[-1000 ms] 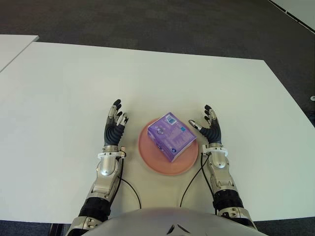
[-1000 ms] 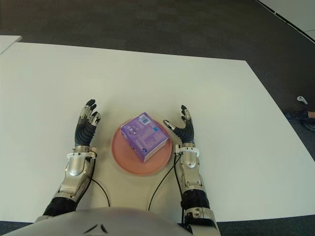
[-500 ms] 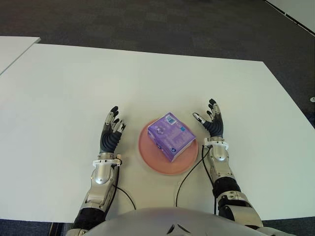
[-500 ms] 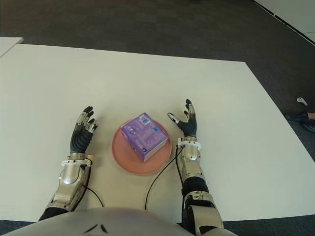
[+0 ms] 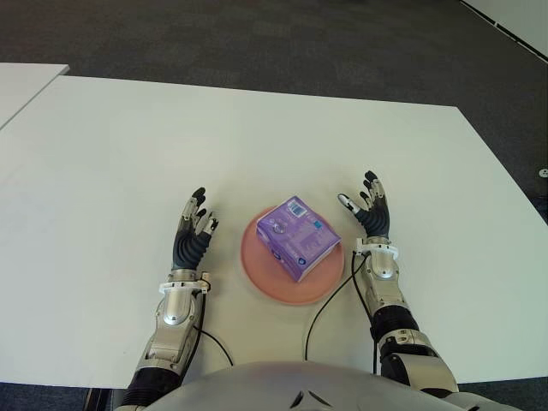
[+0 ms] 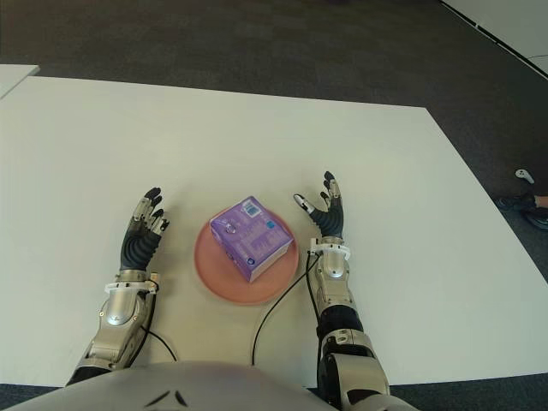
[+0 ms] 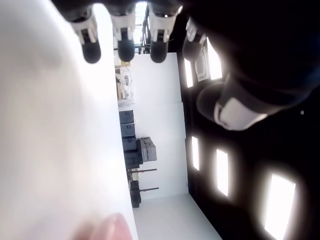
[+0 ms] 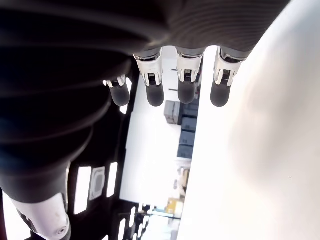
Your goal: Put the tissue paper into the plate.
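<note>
A purple pack of tissue paper lies in the pink round plate near the table's front edge. My left hand shows to the left of the plate, fingers spread and holding nothing. To the right of the plate is my right hand, open as well, with its fingers stretched out straight in the right wrist view. Neither hand touches the pack or the plate.
The white table stretches far behind and to both sides of the plate. Two thin black cables run from my wrists back to my body. Dark carpet lies beyond the table's far edge.
My left hand has moved a little toward my body, and my right hand a little farther out. The tissue pack has stayed in the plate.
</note>
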